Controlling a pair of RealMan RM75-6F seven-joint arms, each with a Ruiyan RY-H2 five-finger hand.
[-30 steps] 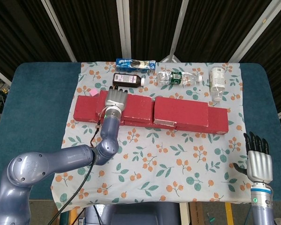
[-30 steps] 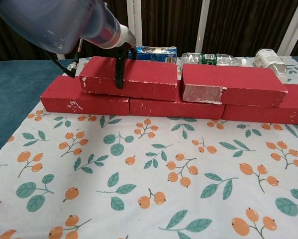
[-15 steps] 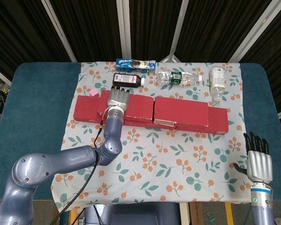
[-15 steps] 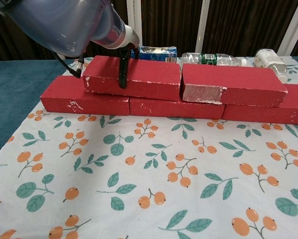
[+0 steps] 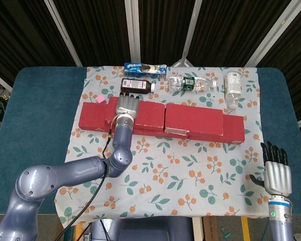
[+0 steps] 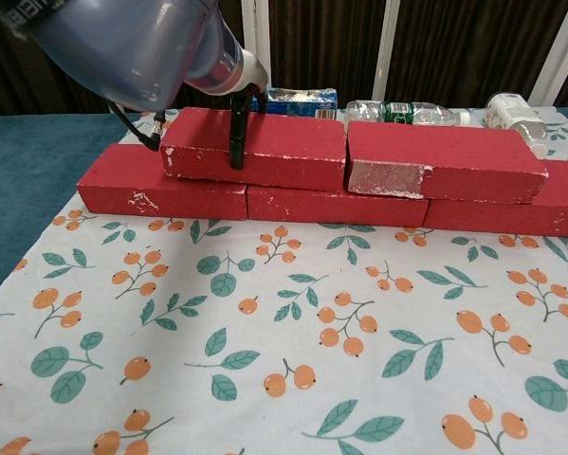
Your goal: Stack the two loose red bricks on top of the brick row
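Head view: both upper bricks sit on the brick row [image 5: 95, 116], left hand [image 5: 126, 106] gripping the left upper brick [image 5: 146, 114] at 9 o'clock of the right upper brick [image 5: 194, 118], only release left; right hand [image 5: 277, 173] empty, fingers spread.

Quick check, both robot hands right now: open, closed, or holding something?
Left robot hand: grips the upper left red brick on the brick row.
Right robot hand: open, holds nothing, off near the table's front edge.
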